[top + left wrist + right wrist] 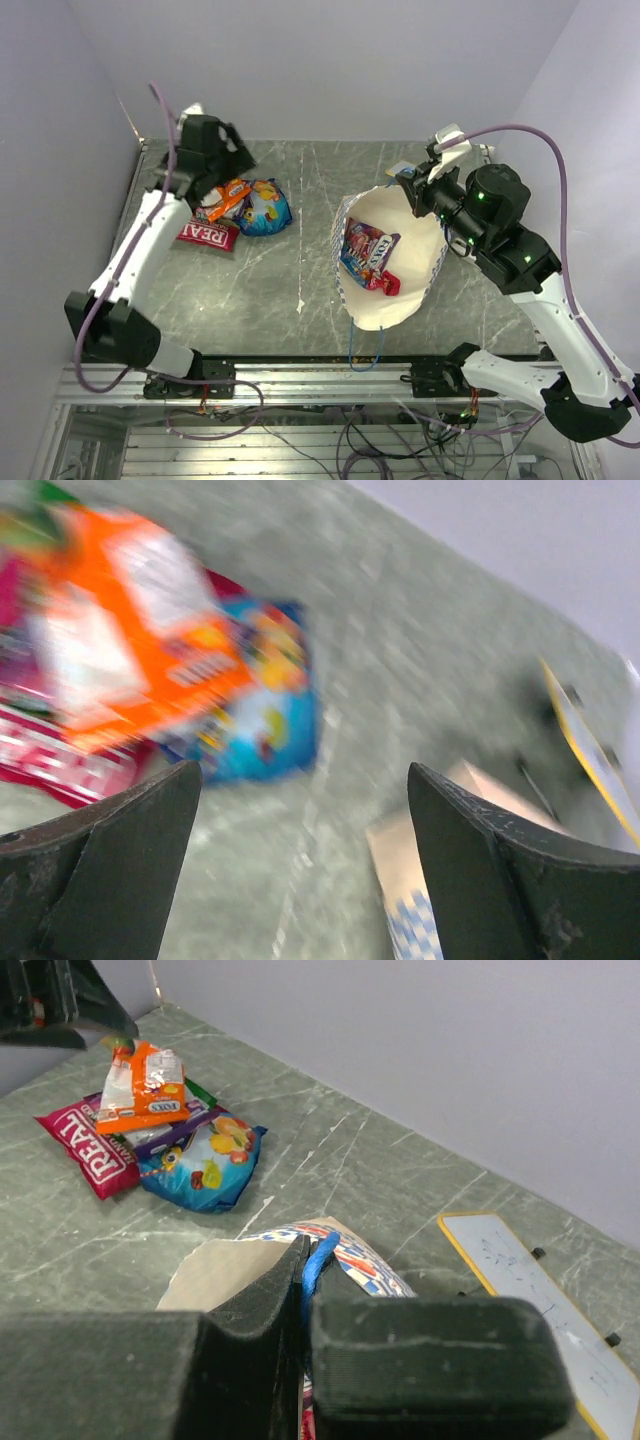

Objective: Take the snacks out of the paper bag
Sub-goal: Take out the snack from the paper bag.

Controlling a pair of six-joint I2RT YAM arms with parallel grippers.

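Snacks inside the paper bag point(395, 212): one purple packet point(366, 250) and a tiny red candy point(385, 283) just beside its near end, both on the cream lining. The bag lies open right of the worktop's centre, with its long axis running from far edge to near edge. My right gripper point(305, 1290) is closed on the bag's far rim, a blue cord handle point(318, 1260) caught between its fingers. My left gripper point(300, 810) is wide open and empty over the far-left corner, above the red "REAL" packet point(208, 234), orange packet point(228, 198) and blue packet point(265, 207). Judgement: the right hand is nearer but occupied. The purple packet lies rightward of my left hand and toward the near edge.
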